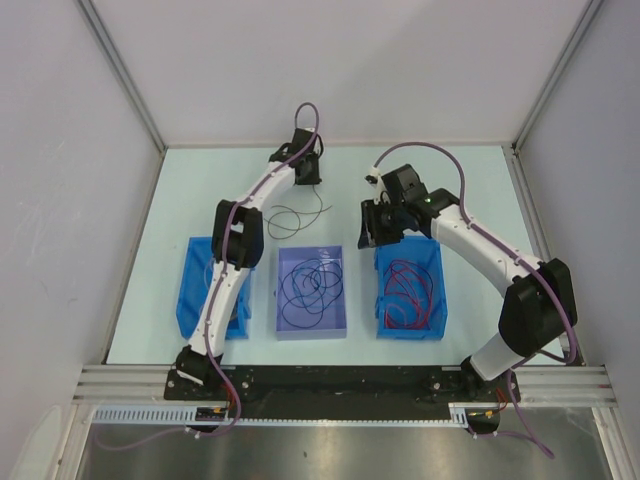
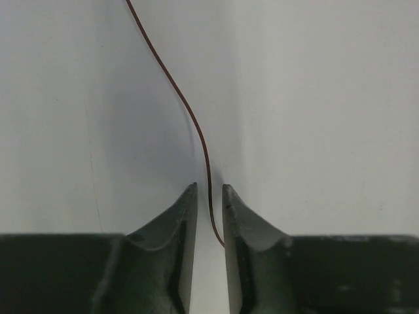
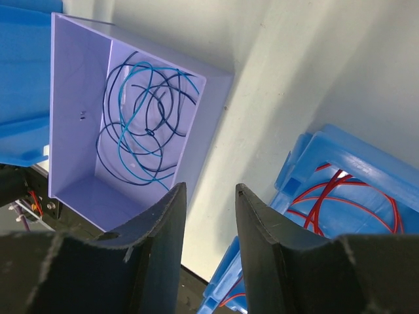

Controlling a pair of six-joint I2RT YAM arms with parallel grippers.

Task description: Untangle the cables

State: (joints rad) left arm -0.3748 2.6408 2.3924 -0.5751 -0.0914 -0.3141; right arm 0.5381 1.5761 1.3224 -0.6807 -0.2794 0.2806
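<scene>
A: Left hand [image 2: 209, 212]?
B: Upper centre. Fingers nearly together, 1 thin cable [image 2: 190, 111] between them; pinched or not, I cannot tell.
A: And rightward?
B: Dark cables [image 1: 310, 285] in the middle bin [image 1: 312, 333], red cables [image 1: 408, 295] in the right bin [image 1: 410, 335]. Right hand [image 3: 208, 196] open, empty.

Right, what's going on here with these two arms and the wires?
The left gripper is out on the far side of the table, a single thin wire running between its nearly closed jaws; whether it's pinched isn't clear. The right gripper hangs open and empty over the gap between the purple bin of dark blue cables and a blue bin of red cables.
</scene>
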